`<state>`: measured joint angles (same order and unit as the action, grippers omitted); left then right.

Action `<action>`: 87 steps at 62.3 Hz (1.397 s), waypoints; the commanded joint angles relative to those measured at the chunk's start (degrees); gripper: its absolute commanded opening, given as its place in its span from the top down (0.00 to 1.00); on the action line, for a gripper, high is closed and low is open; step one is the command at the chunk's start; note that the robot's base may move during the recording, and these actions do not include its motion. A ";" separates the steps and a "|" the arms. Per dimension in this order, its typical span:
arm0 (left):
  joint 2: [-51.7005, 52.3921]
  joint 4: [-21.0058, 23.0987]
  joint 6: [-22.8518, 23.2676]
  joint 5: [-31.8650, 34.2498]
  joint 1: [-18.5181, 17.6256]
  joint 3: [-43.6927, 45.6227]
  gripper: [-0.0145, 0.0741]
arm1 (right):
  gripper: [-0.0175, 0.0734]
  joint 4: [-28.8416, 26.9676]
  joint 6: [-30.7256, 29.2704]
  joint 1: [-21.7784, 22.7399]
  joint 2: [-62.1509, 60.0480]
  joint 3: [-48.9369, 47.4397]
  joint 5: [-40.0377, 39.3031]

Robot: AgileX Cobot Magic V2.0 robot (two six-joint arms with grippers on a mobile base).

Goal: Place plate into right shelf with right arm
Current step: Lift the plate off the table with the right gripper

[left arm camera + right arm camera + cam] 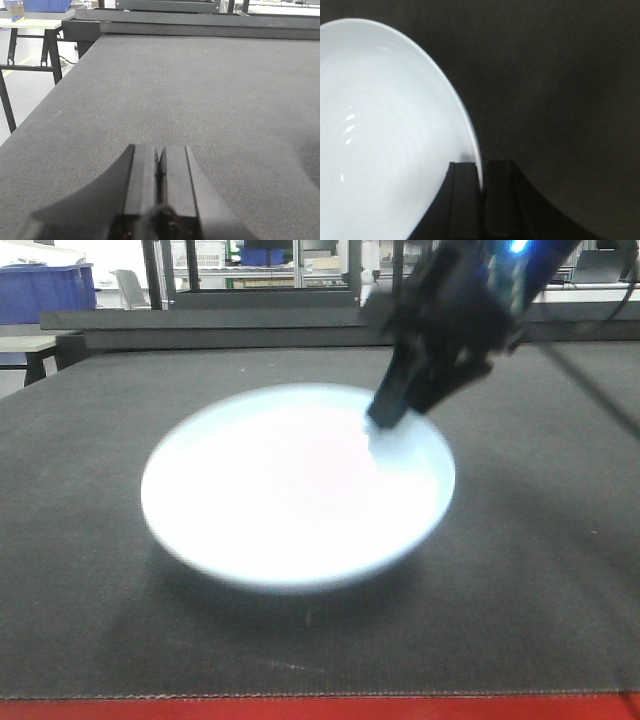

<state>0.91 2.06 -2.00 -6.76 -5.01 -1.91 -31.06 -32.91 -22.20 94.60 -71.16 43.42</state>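
The white plate (290, 490) is held up above the dark mat in the middle of the front view. It fills the left of the right wrist view (385, 130). My right gripper (481, 167) is shut on the plate's rim, one finger inside the rim and one outside. In the front view the right arm comes down from the upper right, with a blue light on it, and its gripper (385, 418) meets the plate's far right rim. My left gripper (160, 150) is shut and empty, low over bare mat. The right shelf is out of view.
The dark mat (540, 570) covers the table, with a red strip (300, 708) along its front edge. Black frames (200, 320) run along the far edge. Blue crates (45, 290) and a side table (30, 20) stand at the back left.
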 commanded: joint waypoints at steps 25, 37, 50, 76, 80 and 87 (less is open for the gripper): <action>0.37 0.33 0.19 4.99 -0.29 -0.46 0.89 | 0.74 2.18 5.36 4.17 -32.67 3.90 -5.20; 0.37 0.33 0.19 4.99 -0.29 -0.46 0.89 | 0.74 2.27 6.70 4.17 -47.98 13.79 -14.74; 0.37 0.33 0.19 4.99 -0.29 -0.46 0.89 | 0.74 2.32 6.70 4.17 -63.32 24.37 -21.67; 0.37 0.33 0.19 4.99 -0.29 -0.46 0.89 | 0.74 2.32 6.64 4.17 -84.96 40.64 -41.09; 0.37 0.33 0.19 4.99 -0.29 -0.46 0.89 | 0.74 2.32 6.64 4.17 -85.52 41.59 -41.26; 0.37 0.33 0.19 4.99 -0.29 -0.46 0.89 | 0.74 2.32 6.64 4.17 -85.56 42.11 -40.80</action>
<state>0.91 2.06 -2.00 -6.76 -5.01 -1.91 -28.11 -26.38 -18.37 8.46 -27.83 7.97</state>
